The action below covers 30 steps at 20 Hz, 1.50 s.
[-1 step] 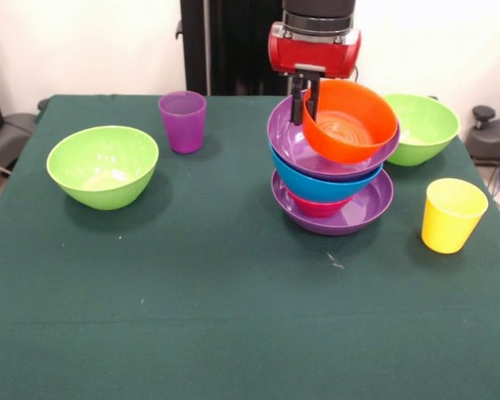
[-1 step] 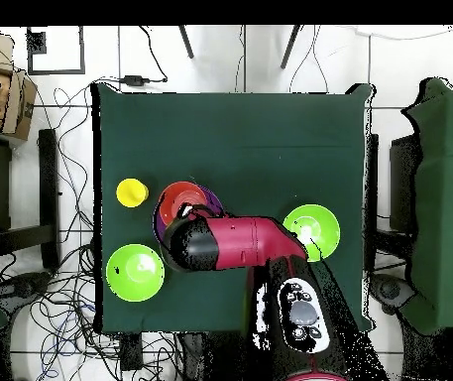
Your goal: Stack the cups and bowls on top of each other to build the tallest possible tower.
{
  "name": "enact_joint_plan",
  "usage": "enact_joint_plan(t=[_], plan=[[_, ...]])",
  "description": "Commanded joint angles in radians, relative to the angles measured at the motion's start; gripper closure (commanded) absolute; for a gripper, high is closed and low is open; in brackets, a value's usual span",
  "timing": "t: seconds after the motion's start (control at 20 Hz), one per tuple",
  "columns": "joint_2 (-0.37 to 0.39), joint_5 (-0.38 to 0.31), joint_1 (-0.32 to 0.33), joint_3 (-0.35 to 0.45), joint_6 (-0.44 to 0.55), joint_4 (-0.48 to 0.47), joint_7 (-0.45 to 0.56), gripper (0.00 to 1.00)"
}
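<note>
Gripper [image 1: 307, 98] fingers grasping tilted orange bowl [image 1: 350, 122] by its rim, over the tower [image 1: 329, 179], purple cup [image 1: 182, 121] far left on bench [image 1: 233, 317]

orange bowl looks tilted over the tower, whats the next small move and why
Probably level and lower it. The gripper pinches the orange bowl by its rim, so it hangs tilted, opening towards the camera, with its lower edge at the top purple bowl of the tower. Releasing it now might let it slide off rather than nest.
</note>
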<state>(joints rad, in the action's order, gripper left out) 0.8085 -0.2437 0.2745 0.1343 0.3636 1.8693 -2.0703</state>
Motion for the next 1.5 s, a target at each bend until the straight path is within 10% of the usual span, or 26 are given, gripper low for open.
enact_joint_plan(t=[0.05,0.95,1.0,1.5], plan=[[-0.003,0.003,0.005,0.021,-0.006,0.046,-0.079,1.00],[0.030,-0.020,0.013,0.003,-0.084,0.142,-0.096,1.00],[0.030,-0.024,0.008,-0.006,-0.104,0.143,-0.105,0.00],[0.024,-0.002,-0.018,-0.011,-0.053,0.103,-0.091,0.00]])
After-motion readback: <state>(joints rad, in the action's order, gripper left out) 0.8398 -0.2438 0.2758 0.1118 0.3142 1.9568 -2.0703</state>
